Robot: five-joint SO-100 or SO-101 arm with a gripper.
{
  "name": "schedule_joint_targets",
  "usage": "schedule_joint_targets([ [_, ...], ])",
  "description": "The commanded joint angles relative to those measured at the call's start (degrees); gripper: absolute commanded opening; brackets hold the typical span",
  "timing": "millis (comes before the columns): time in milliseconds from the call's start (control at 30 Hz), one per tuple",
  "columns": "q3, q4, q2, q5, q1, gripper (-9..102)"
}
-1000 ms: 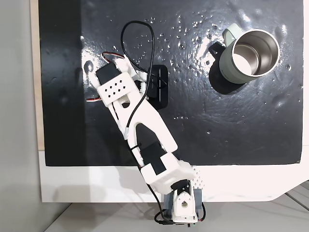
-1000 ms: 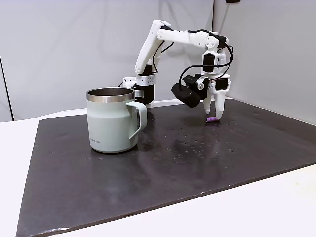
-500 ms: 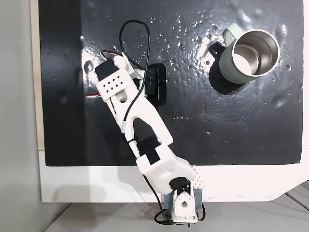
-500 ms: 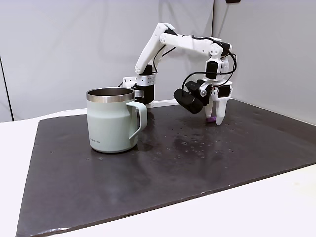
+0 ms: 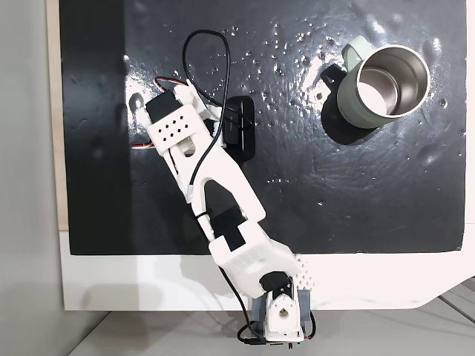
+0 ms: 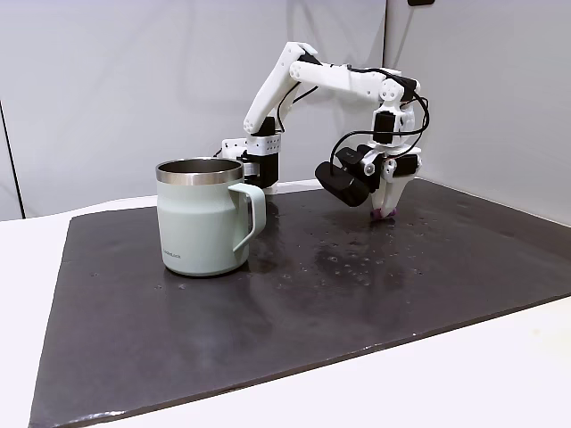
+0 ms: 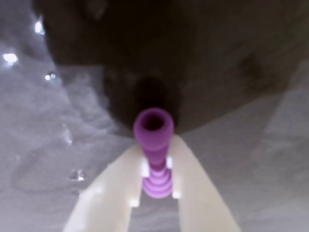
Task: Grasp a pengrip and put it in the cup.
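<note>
Purple ribbed soft tube pengrip (image 7: 154, 150) clenched between cream claw (image 7: 155, 191) fingers, wrist view | pale grey-green steel-lined cup (image 6: 203, 217) well apart, a fixed view

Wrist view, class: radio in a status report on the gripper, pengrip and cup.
Gripper shut on pengrip, fingers either side. Pengrip low over the black mat, near the arm's end. Cup upright, mouth open, standing apart. Nothing in between.

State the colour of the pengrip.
Purple, clearest in the wrist view, where the pengrip sits between the tool's fingers.
</note>
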Motion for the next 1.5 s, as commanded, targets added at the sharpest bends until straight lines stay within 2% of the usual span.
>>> schedule_joint_targets([
  [0, -2.5, 1.1, 5.4, -1.3, 0.8, 0],
  [400, 1.1, 2.9, 30.2, -7.6, 0.0, 0],
  [800, 2.6, 5.9, 39.6, -12.5, 9.5, 0],
  [1200, 2.1, 11.9, 47.5, -25.9, 31.6, 0],
  [1467, 2.1, 8.2, 47.8, -35.0, 47.7, 0],
])
